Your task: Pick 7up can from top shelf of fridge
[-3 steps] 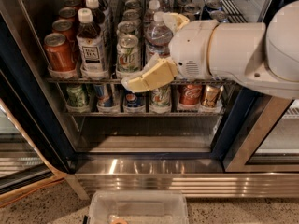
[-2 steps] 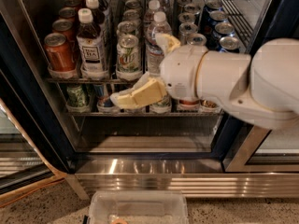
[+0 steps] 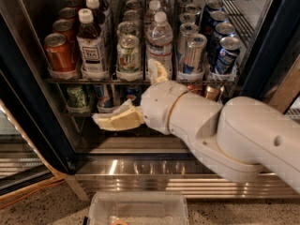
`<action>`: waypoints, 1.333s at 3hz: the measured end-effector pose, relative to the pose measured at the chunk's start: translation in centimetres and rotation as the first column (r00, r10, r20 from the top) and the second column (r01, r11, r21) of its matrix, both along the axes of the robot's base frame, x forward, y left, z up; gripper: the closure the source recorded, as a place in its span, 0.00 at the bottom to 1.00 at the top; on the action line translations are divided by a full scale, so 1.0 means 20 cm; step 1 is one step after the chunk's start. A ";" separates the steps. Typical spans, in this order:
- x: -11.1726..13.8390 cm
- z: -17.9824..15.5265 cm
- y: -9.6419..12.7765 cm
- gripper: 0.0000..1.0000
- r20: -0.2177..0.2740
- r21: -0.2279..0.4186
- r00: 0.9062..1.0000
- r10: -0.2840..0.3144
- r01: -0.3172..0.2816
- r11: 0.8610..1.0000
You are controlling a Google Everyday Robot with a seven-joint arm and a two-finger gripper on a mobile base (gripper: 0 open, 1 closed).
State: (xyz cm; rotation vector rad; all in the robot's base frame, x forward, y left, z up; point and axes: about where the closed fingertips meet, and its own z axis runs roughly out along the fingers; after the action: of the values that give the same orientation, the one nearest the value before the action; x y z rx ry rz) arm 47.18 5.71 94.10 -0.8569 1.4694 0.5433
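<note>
The 7up can (image 3: 129, 54), silver-white with green lettering, stands at the front of a middle lane on the top shelf (image 3: 140, 80) of the fridge (image 3: 33, 125). A tea bottle (image 3: 91, 43) is to its left and a water bottle (image 3: 159, 41) to its right. My gripper (image 3: 125, 93) is open and empty. It sits below and slightly right of the can, in front of the lower rack. One finger (image 3: 115, 120) points left and the other finger (image 3: 157, 71) points up at the shelf edge. My white arm hides the right part of the lower rack.
An orange-red can (image 3: 59, 52) stands at the shelf's left end, and slim silver-and-blue cans (image 3: 194, 53) at the right. Cans line the lower rack (image 3: 77, 97). The steel base (image 3: 140, 170) runs below. A clear plastic bin (image 3: 138, 209) sits on the floor in front.
My gripper has dropped down and to the left, from in front of the top shelf's cans to the level of the lower rack. The cans and bottles have not moved.
</note>
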 end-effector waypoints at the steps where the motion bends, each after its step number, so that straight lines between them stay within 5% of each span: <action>1: 0.02 -0.02 0.04 0.00 0.070 -0.023 0.995 -0.073 0.075 0.997; 3: -0.03 0.01 0.25 0.00 0.156 0.009 0.981 -0.115 0.115 0.993; 4: 0.02 0.03 0.19 0.00 0.182 0.007 0.968 -0.173 0.175 0.985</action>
State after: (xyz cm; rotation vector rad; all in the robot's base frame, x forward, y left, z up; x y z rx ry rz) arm 47.63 9.54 94.67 -0.7553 1.3641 0.3182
